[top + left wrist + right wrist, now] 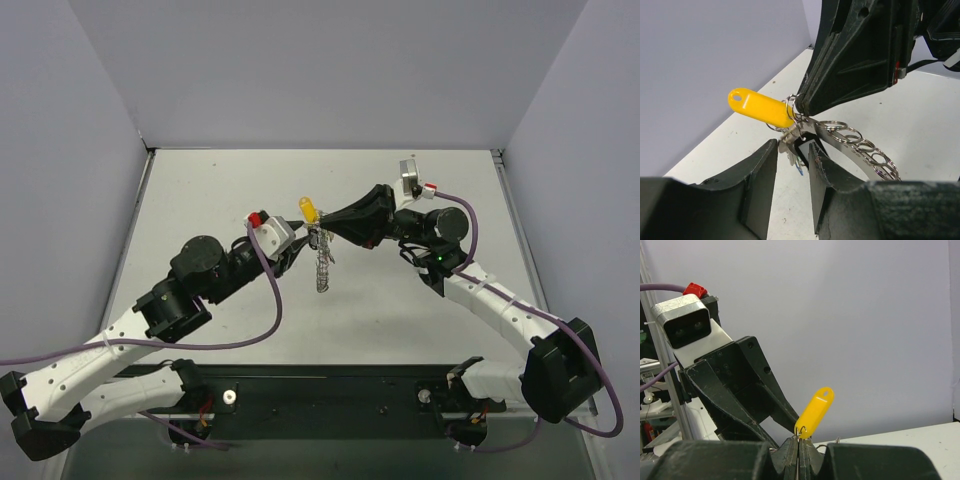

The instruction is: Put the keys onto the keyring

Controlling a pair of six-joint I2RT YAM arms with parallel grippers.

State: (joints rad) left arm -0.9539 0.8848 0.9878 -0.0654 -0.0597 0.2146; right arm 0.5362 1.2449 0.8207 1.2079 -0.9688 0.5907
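Observation:
The keyring (322, 266), a floppy chain of silvery linked rings (861, 146), hangs above the table's middle. My right gripper (326, 229) is shut on the ring at its top (799, 442), where a yellow plastic tag (815, 410) sticks up. In the left wrist view the same tag (760, 107) points left from the right gripper's tip (801, 106). My left gripper (792, 149) faces it from the left (308, 240) with its jaws apart. A small silver key (787, 145) and a black tag (805, 142) dangle between the tips. I cannot tell whether a finger touches them.
Grey walls close in the white table (200, 200) at the back and both sides. A black rail (330, 385) carrying both arm bases runs along the near edge. Purple cables (270, 300) loop off both arms.

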